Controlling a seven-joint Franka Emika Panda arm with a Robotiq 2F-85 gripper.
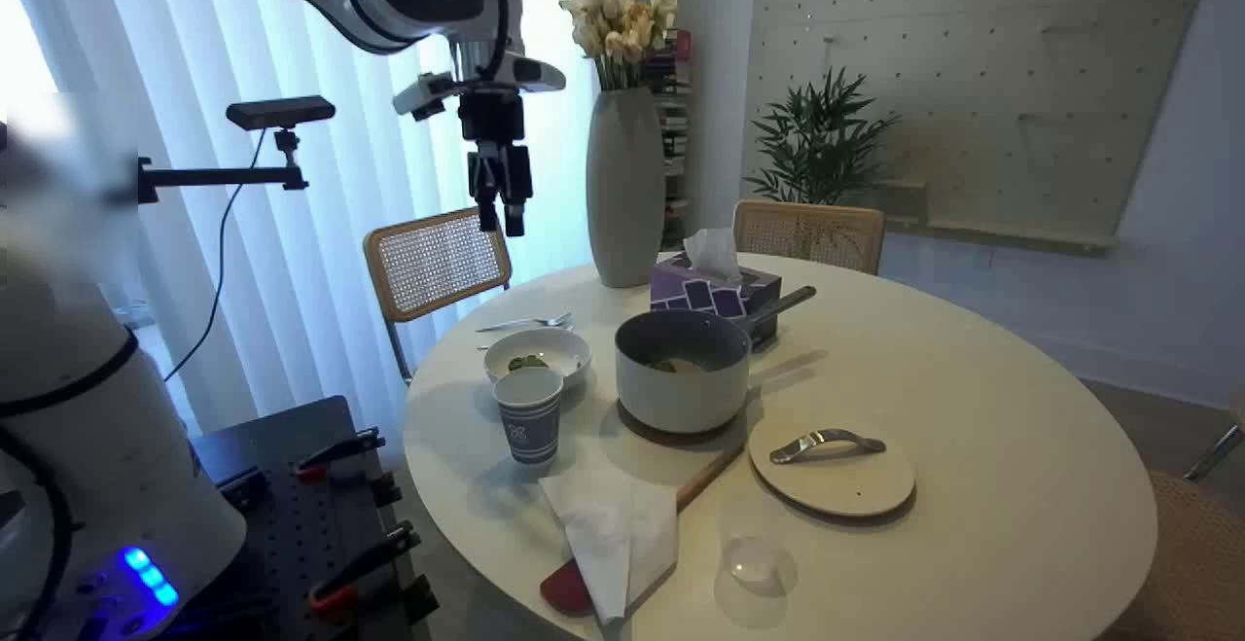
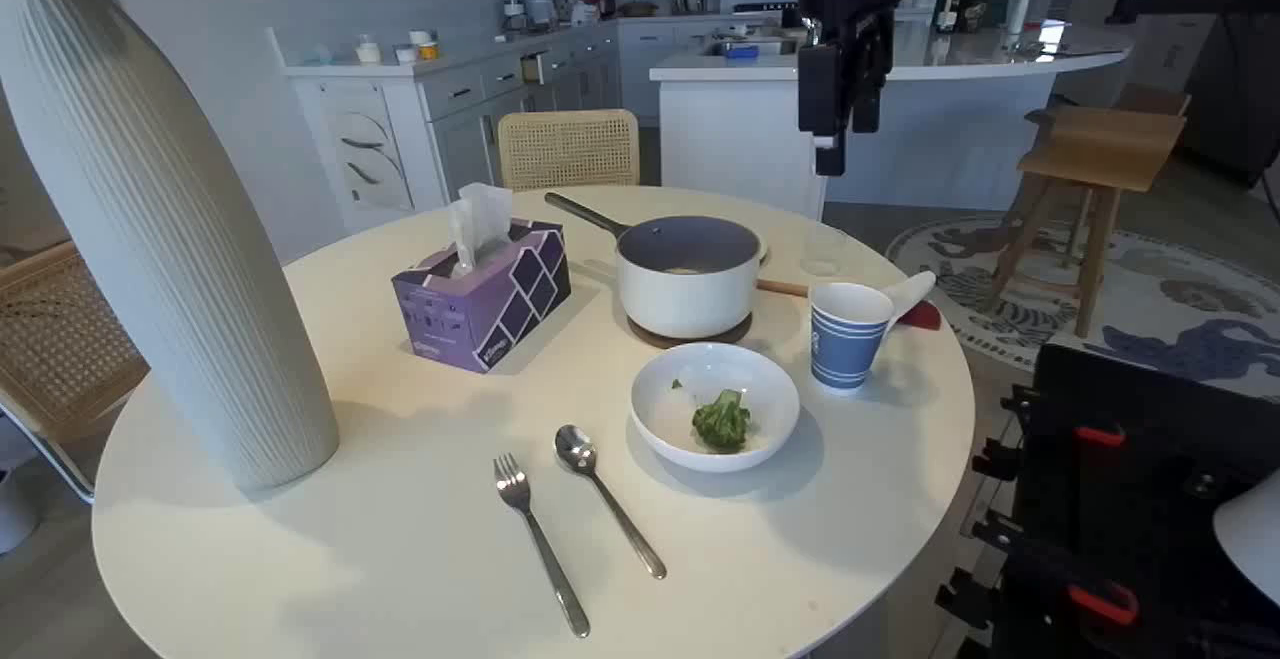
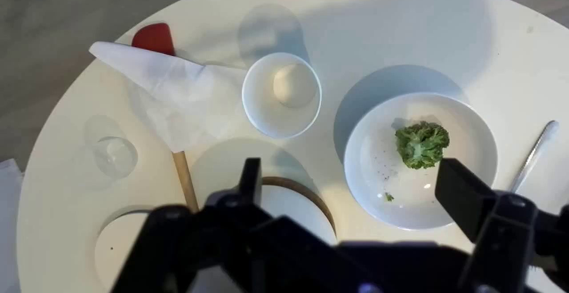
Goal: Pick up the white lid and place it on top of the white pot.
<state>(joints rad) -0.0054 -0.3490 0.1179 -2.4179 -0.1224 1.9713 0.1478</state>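
White lid [image 1: 838,483], flat and round with a curved metal strap handle on top, lies on your round white table [image 1: 1012,408], beside the squat round white pot [image 1: 681,393] and apart from it. That pot sits on a flat round brown disc [image 2: 738,331], its long dark handle reaching out near your purple patterned tissue box [image 2: 480,294]. Your black gripper [image 3: 351,170] hangs well above the tabletop, pointing down; in the wrist view you see its fingers spread wide, holding nothing. Between lid and pot runs the wooden handle of your red-headed spatula [image 1: 707,479], partly covered by a creased white napkin [image 1: 618,534]. Just beside the shallow white bowl [image 2: 663,404] holding green broccoli [image 2: 722,422] stands your blue-patterned white cup [image 2: 846,334]. On the bowl's other side you have a metal spoon [image 2: 612,506] and a metal fork [image 2: 541,539].
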